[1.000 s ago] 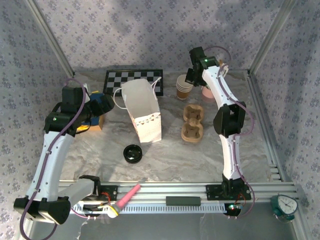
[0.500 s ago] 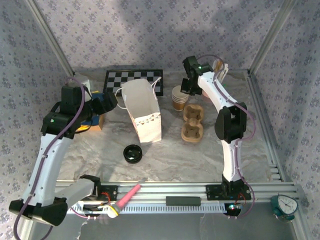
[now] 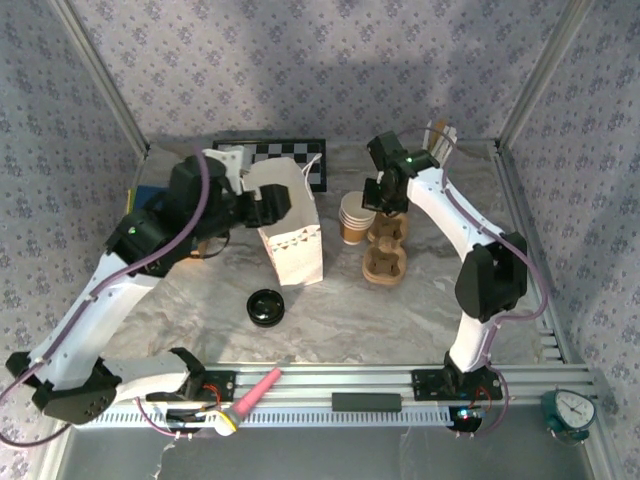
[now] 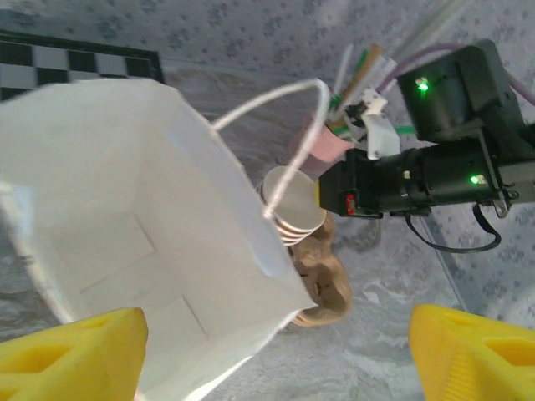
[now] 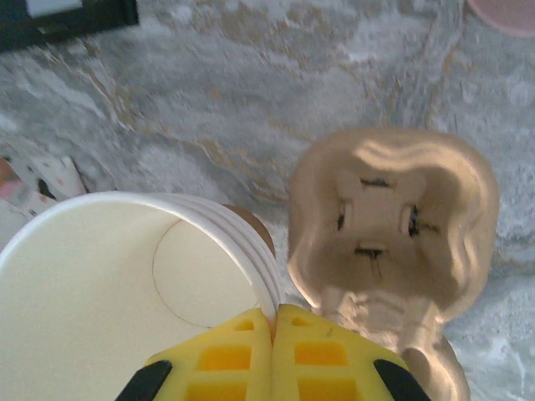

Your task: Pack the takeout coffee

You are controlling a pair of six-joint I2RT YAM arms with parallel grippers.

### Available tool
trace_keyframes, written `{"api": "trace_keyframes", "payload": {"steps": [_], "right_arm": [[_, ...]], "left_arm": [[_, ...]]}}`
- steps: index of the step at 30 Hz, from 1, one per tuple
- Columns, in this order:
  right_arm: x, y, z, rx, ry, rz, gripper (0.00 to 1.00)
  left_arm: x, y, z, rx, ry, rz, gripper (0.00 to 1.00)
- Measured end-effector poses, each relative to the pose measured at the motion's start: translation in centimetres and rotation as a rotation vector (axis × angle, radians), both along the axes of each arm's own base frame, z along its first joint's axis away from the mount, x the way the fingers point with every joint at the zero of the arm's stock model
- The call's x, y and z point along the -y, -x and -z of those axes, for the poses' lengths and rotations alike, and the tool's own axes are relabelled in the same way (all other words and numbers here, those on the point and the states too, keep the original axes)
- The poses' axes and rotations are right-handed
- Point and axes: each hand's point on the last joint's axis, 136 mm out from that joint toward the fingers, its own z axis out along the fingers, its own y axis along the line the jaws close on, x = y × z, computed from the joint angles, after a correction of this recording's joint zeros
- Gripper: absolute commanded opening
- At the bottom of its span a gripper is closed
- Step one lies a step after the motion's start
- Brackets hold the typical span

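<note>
My right gripper (image 3: 376, 196) (image 5: 272, 326) is shut on the rim of a stack of nested tan paper cups (image 3: 352, 219) (image 5: 125, 284) (image 4: 292, 200). The stack is upright between the white paper bag (image 3: 291, 232) (image 4: 125, 217) and the brown pulp cup carrier (image 3: 385, 246) (image 5: 393, 225). A single takeout coffee is hidden from me. My left gripper (image 3: 268, 205) (image 4: 276, 359) is open at the bag's open mouth. Its yellow fingers (image 4: 71, 359) stand wide apart with nothing between them but the bag's edge below.
A black lid (image 3: 266, 305) lies on the table in front of the bag. A checkerboard (image 3: 290, 156) lies at the back. A pink cup (image 4: 322, 147) with straws stands behind the right arm. A pink-handled tool (image 3: 256, 394) rests on the front rail.
The right gripper brought the cup stack forward and left, from the back to beside the carrier and bag. The left arm swung right to the bag's mouth, its jaws narrowing slightly.
</note>
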Motion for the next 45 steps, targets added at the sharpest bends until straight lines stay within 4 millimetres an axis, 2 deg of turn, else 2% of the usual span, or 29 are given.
{"api": "trace_keyframes", "payload": {"steps": [6,11,15,18,23,26,28,32,35,42,45], "right_arm": [[3.1,2.6,2.1,-0.058,0.021,0.044,0.0],[6.0,4.1,1.7,-0.041,0.021,0.08,0.0],[8.2,5.0,1.6,-0.01,0.012,0.108,0.0],[9.5,5.8,1.8,0.004,0.007,0.119,0.0],[10.0,7.1,3.2,0.011,0.006,0.106,0.0],[10.0,7.2,3.5,0.02,0.006,0.098,0.0],[10.0,7.1,3.6,0.031,0.005,0.094,0.02],[9.8,6.9,3.5,0.043,0.005,0.083,0.19],[9.5,7.0,3.6,0.042,0.008,0.069,0.23],[8.8,6.7,3.0,0.034,0.021,0.051,0.18],[8.9,6.2,2.9,0.037,0.028,0.055,0.12]], "left_arm": [[5.9,1.5,0.9,-0.009,-0.044,0.116,0.78],[9.6,2.4,0.0,0.009,-0.027,0.184,0.72],[12.4,2.3,0.8,-0.038,0.029,0.219,0.68],[15.1,1.7,3.0,-0.102,0.064,0.237,0.64],[18.6,0.9,9.5,-0.242,0.069,0.238,0.61],[19.8,0.7,12.8,-0.311,0.069,0.222,0.67],[20.1,0.4,14.2,-0.338,0.069,0.202,0.68],[20.0,-0.1,15.3,-0.344,0.078,0.154,0.68],[19.7,-0.2,16.1,-0.343,0.075,0.141,0.68],[19.5,0.1,17.5,-0.363,0.064,0.138,0.69],[19.5,0.1,17.4,-0.363,0.066,0.141,0.69]]}}
